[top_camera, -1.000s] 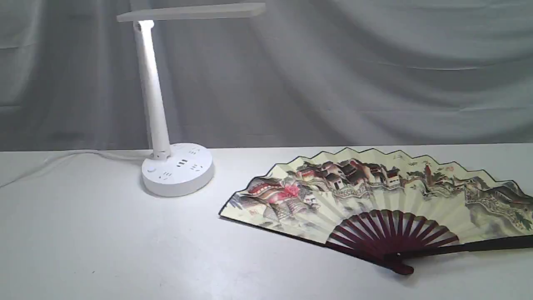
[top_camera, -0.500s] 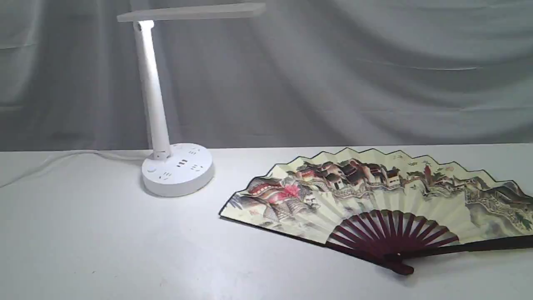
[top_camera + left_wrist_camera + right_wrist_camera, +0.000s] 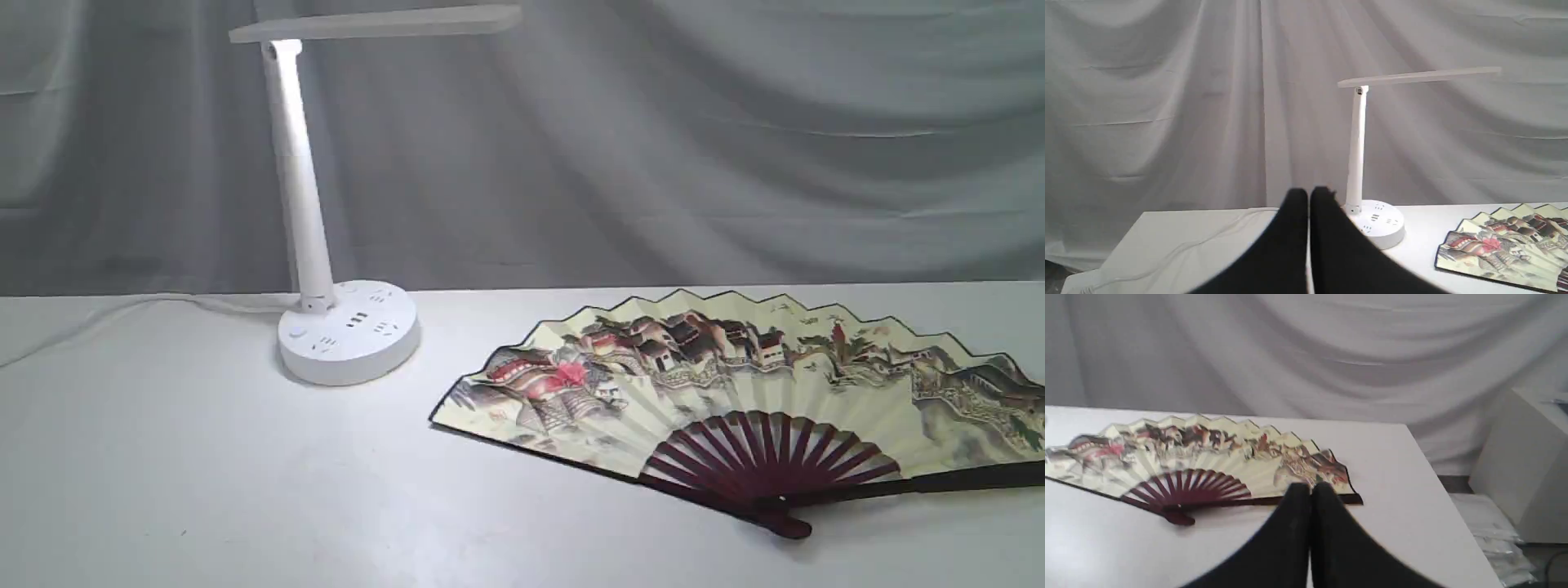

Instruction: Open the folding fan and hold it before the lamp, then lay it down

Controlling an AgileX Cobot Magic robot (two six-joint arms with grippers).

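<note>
Clearly the folding fan [image 3: 735, 384] lies fully spread and flat on the bench [image 3: 204, 474], painted side up. It is to the right of the lamp [image 3: 298, 188] and does not touch it. The lamp stands upright and its bar head seems lit, which is probably why the fan is shown before it. The left claw [image 3: 1308, 196] is clenched on nothing, on the lamp's side. The right claw [image 3: 1311, 490] is also clenched and empty, facing the fan's right end, apart from it. I judge the task is nearly finished, since the fan rests open.

No writing is legible; small marks on the folding fan [image 3: 739, 384] are unreadable.
</note>
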